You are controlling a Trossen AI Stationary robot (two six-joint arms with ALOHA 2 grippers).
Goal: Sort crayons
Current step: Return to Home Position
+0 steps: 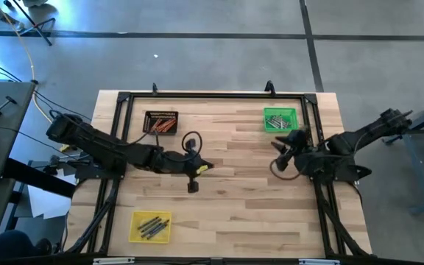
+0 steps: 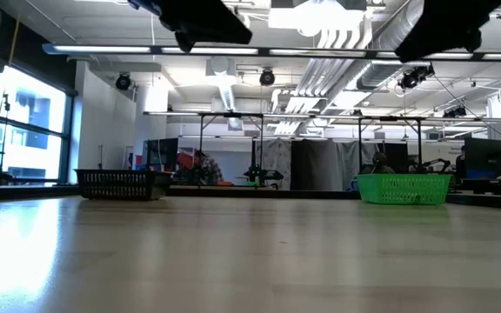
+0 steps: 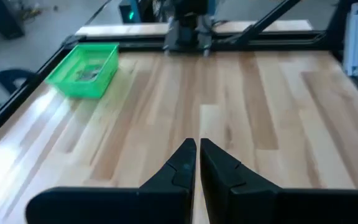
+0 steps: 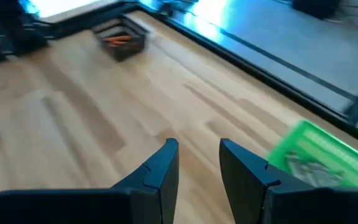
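Wood table (image 1: 249, 184), orange crayons (image 1: 166, 127) in black bin (image 1: 152, 117), left claw (image 3: 197, 144) closed, right claw (image 4: 199, 144) parted

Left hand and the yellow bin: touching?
Apart. The high view shows a stretch of bare table between the left hand and the yellow bin. The left wrist view shows the hand shut over bare wood.

No writing, label or number seems legible on anything in view.
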